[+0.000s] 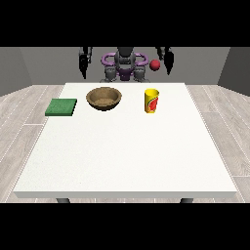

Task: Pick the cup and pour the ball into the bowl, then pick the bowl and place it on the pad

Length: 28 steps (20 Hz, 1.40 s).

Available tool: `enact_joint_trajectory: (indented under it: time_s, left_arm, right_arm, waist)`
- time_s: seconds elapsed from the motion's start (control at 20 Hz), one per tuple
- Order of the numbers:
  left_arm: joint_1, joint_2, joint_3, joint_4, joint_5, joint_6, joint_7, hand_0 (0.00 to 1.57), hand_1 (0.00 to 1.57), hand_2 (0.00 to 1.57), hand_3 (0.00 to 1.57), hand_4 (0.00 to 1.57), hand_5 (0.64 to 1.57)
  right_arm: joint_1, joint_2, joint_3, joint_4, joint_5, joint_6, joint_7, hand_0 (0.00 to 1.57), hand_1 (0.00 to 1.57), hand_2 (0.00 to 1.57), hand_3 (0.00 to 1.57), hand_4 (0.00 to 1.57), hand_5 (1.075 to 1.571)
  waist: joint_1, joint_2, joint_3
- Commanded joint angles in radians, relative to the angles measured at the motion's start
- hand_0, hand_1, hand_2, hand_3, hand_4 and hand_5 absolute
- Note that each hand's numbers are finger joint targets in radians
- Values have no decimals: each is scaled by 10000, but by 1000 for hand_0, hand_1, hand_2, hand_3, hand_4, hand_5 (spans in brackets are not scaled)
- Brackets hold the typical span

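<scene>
Both hands hang up at the far edge of the table, beside the robot's body. The hand at the view's right [168, 59] hangs with its fingers straight and pointing down, holding nothing; the hand at the view's left [85, 60] hangs the same way, fingers relaxed and empty.

Just beside the hand at the view's right, a small red ball [155, 65] shows in the air, above and behind the cup and not yet inside it. Nearer, right of centre on the white table [122, 161], stands the yellow cup [152, 100], upright, with a red mark on its side. To its left, well apart, sits the brown wooden bowl [103, 98], open side up. Further left again, near the table's left edge, lies the flat green pad [61, 107].

The cup looks light and stiff, with smooth, probably slippery walls; I would take it round the middle of its side, so it tips cleanly. The bowl seems heavier and rigid, best pinched at its rim. The ball will likely roll freely.
</scene>
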Motion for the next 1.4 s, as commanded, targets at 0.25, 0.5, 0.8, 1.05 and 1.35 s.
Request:
enact_joint_trajectory:
  time_s: [0.25,0.5,0.8,1.05,1.35]
  left_arm:
    - [-278,546,30,-1093,-46,-90,1088,0,0,0,0,0,1524]
    - [2039,-272,-1482,-2109,1606,93,-583,0,0,0,0,0,1525]
    - [452,-277,-1478,-2303,218,1198,-232,0,0,0,0,0,1467]
    - [-475,369,-800,-1780,384,293,-912,0,0,0,0,0,1376]
    - [-2161,608,113,-79,-253,751,-2242,0,0,0,0,0,1269]
  right_arm:
    - [-86,-490,-191,-1030,-42,-9,1122,0,0,0,0,0,1568]
    - [735,15,-1041,-942,-1221,52,-42,0,0,0,0,0,1567]
    - [-260,305,-476,-1918,-1021,-235,693,0,0,0,0,0,1564]
    - [-1235,-144,-1191,-91,-934,155,-1145,0,0,0,0,0,1563]
    - [-2190,-724,-1644,599,-1519,1115,-2055,0,0,0,0,0,1562]
  waist:
    - [-202,-2689,25]
    - [78,-2259,37]
    - [-515,-757,38]
    - [-69,741,41]
    - [-849,2565,41]
